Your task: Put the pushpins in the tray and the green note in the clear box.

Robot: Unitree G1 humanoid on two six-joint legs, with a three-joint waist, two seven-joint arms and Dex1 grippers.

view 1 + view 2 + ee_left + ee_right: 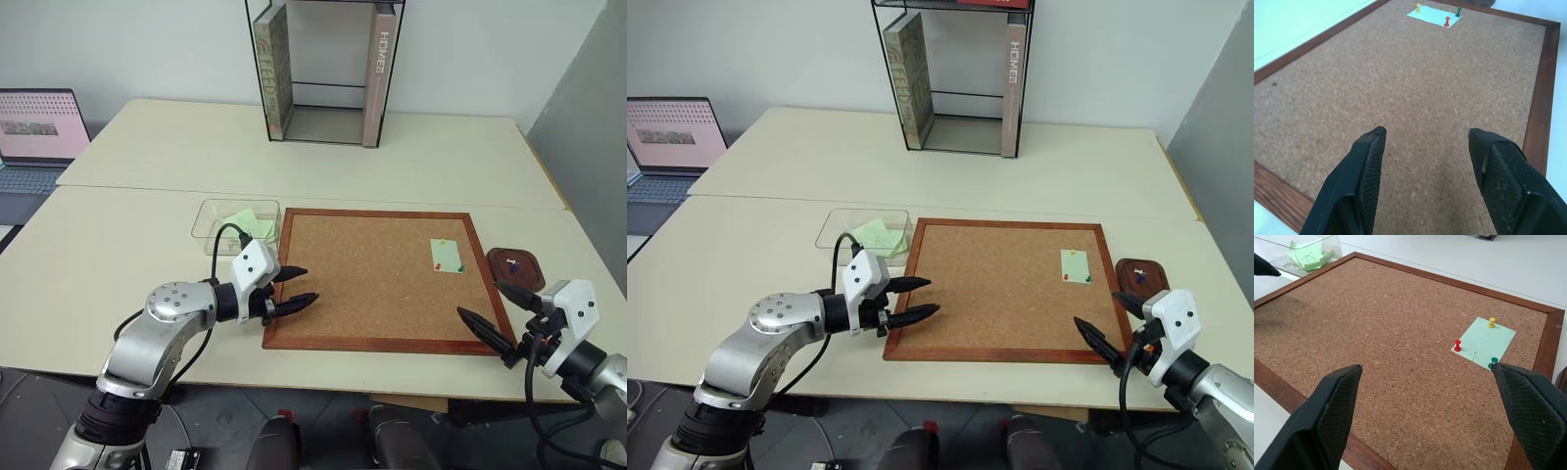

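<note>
With the left gripper (300, 288) part open, the right gripper (488, 311) open and both empty, the green note (447, 256), pinned to the corkboard (377, 279) by three pushpins (1458, 345), could be torn if pulled first.

Two cream tables (294, 147) butted together under a plain white wall (147, 49). Open laptop (37, 132) at ten o'clock, black-framed book stand (323, 73) at twelve.

You have a pale bench (147, 264) carrying a corkboard (377, 279) at the middle, a clear box (211, 217) just beside its left edge, a small brown tray (517, 267) off its right edge, and a black-framed book stand (323, 73) farther back.
</note>
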